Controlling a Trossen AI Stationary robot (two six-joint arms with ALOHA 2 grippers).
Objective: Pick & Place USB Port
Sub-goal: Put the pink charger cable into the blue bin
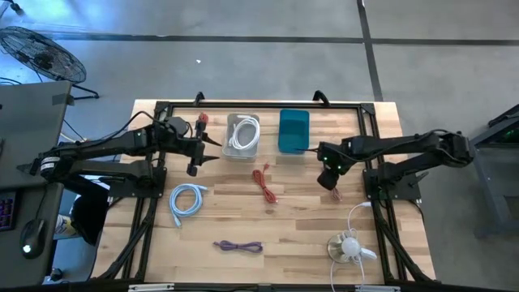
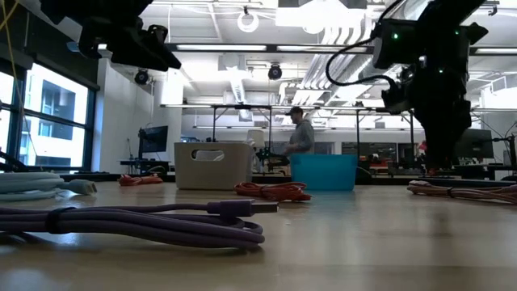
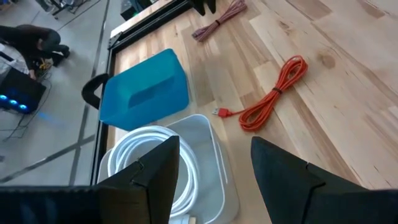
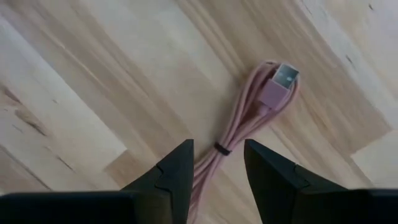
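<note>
- Hovering over the right half of the worktop [image 1: 308, 219], the right gripper [image 4: 217, 163] has its jaws apart, empty, straddling a pink cable [image 4: 249, 118] that lies flat on the wood just beneath them.
- Bundled by a dark tie, the pink cable stretches away from the jaws, its USB plug [image 4: 285, 76] at the far end; the jaw gap sits across the bundle's width near the tie, which looks right for a straight drop and close.
- From above, the right gripper [image 1: 330, 174] is near the worktop's right side, in front of the blue bin [image 1: 293, 130] at the far edge; it is plainly the nearer arm for this cable.
- Over the far left part of the worktop, the left gripper [image 1: 195, 158] also has its jaws apart and empty, beside the white bin [image 1: 242, 151], which already holds a white cable [image 1: 245, 131].
- An orange cable [image 1: 263, 183] lies mid-worktop, a light blue cable [image 1: 186, 199] to the left, a purple cable [image 1: 238, 246] near the front edge and a white bundle [image 1: 350, 246] at the front right corner.
- My judgement: the pink cable is next, bound for one of the bins; which one cannot be told.
</note>
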